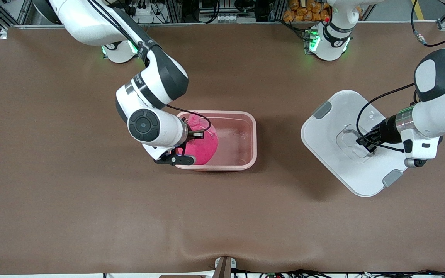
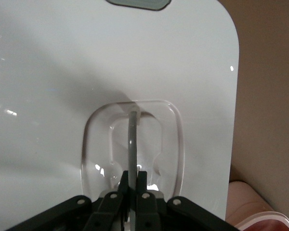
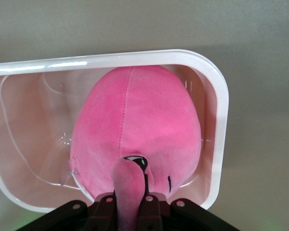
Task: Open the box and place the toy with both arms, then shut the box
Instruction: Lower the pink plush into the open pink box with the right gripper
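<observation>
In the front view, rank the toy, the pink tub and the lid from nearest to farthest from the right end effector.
1. toy: gripped by the right end effector, in the tub.
2. pink tub: around the toy.
3. lid: toward the left arm's end of the table.

hot-pink toy [image 1: 203,148], translucent pink tub [image 1: 242,135], white lid [image 1: 334,127]

Right gripper [image 3: 130,202] pinches the pink toy's [image 3: 139,125] ear inside the tub [image 3: 220,110].

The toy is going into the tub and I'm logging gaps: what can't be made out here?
- Toy: front view, right arm covers part of it; no view shows whether it rests on the tub floor.
- Toy's face: right wrist view, right gripper hides most.
- Lid: left wrist view, edges cut off.
</observation>
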Motion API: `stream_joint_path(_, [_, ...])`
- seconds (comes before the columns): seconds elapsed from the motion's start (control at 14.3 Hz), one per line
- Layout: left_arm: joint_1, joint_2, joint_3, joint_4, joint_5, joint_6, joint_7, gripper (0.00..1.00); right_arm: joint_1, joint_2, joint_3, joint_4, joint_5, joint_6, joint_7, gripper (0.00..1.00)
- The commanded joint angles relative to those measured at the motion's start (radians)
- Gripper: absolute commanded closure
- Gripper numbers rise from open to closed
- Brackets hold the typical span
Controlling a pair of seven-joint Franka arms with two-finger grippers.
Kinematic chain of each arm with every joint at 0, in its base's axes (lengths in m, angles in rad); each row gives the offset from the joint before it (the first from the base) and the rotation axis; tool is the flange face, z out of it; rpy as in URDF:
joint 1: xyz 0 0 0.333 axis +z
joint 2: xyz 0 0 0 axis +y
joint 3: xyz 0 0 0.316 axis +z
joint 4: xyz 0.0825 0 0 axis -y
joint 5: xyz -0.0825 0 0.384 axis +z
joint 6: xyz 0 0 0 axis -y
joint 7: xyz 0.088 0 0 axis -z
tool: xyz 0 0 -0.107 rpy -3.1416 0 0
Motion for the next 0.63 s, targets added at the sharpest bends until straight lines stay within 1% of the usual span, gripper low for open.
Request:
stream_joint_path(0.0, [0.035, -0.016, -0.010, -0.012, -0.023, -0.012, 0.047, 1.00, 0.012, -0.004, -0.008, 0.001, -0.024, 0.010, 0.016, 1.00])
stream_joint_path(0.21, [0.041, -0.015, -0.010, -0.012, -0.025, -0.012, 0.049, 1.00, 0.012, 0.010, -0.009, 0.001, -0.029, 0.022, 0.013, 1.00])
stream_joint_path(0.35, [0.043, -0.015, -0.010, -0.012, -0.025, -0.012, 0.052, 1.00, 0.015, 0.015, -0.009, -0.022, -0.054, 0.056, 0.017, 1.00])
stream_joint_path(0.56, [0.050, -0.015, -0.010, -0.013, -0.025, -0.012, 0.053, 1.00, 0.014, 0.031, -0.009, -0.036, -0.068, 0.086, 0.019, 1.00])
